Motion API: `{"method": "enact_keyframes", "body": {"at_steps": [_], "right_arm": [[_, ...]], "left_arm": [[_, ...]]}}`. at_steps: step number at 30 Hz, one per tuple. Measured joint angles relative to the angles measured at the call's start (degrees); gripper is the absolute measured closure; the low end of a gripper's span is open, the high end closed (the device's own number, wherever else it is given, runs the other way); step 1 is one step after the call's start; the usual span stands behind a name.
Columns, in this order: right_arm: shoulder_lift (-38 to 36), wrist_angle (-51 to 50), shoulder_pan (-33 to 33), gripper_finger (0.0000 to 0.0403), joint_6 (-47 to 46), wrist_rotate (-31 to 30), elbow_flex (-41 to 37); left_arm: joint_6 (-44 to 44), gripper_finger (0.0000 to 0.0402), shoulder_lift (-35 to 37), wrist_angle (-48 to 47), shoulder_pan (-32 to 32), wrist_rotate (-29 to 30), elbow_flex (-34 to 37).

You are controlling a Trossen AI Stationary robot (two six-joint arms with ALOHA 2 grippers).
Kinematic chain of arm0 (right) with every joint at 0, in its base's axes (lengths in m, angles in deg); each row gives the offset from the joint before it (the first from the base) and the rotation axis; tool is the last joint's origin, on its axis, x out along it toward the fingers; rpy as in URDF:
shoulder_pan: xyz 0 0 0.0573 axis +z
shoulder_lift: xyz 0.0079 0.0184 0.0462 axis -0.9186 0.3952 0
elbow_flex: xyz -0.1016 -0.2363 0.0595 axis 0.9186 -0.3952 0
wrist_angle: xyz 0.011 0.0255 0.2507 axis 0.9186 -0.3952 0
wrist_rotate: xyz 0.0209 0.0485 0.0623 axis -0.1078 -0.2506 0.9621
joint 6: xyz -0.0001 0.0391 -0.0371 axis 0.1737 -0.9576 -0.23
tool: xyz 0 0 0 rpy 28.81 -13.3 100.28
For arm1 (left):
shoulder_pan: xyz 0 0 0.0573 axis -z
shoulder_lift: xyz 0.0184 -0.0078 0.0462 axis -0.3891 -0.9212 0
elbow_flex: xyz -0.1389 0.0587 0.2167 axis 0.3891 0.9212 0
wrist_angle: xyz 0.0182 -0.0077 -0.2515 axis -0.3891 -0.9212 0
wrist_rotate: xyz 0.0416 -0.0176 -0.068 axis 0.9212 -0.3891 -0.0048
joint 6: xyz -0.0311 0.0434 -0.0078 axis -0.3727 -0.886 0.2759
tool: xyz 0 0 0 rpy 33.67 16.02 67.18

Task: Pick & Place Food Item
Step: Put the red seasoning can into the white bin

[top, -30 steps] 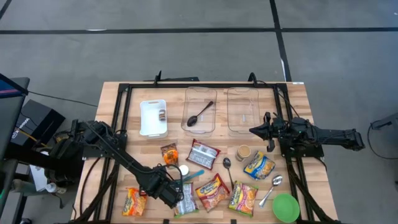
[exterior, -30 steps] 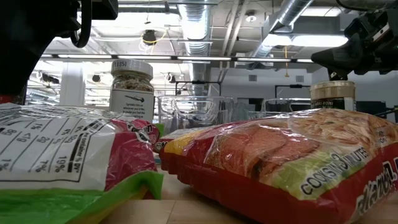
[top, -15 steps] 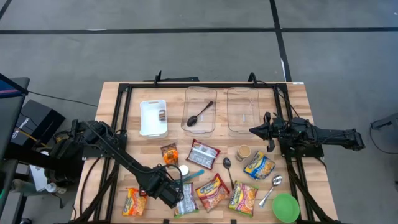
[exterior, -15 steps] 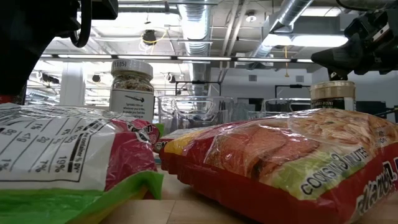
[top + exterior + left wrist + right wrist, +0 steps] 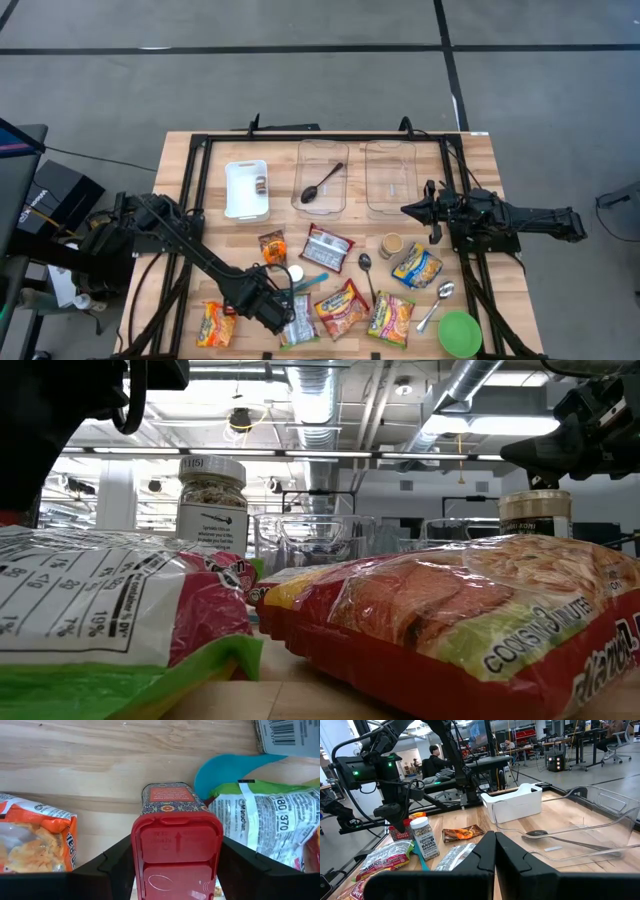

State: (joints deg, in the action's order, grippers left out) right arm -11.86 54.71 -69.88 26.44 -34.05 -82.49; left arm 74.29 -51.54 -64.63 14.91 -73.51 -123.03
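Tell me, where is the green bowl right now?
In the high view, the green bowl sits at the table's front right corner, just beside a metal spoon and a noodle packet.

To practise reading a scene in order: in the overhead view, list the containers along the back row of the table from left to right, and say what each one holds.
White tray holding a small item → clear bin holding a dark spoon → second clear bin, nothing seen inside.

On the bench: 2 clear trays, 1 white bin, 3 spoons, 1 green bowl, 2 jars, approx. 7 food packets around the jars.
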Motion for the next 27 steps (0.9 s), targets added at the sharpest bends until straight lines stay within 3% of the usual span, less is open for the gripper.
{"method": "enact_keyframes", "body": {"at_steps": [6,11,27], "right_arm": [[0.0,0.0,0.0,0.0403,0.0,0.0,0.0],[0.0,0.0,0.0,0.0403,0.0,0.0,0.0],[0.0,0.0,0.0,0.0403,0.0,0.0,0.0]], "left_arm": [[0.0,0.0172,4.2,-4.0,0.0,0.0,0.0],[0.0,0.0186,9.5,-8.2,0.0,0.2,0.0],[-0.1,0.0185,25.9,-25.7,-2.2,8.8,0.0]]}}
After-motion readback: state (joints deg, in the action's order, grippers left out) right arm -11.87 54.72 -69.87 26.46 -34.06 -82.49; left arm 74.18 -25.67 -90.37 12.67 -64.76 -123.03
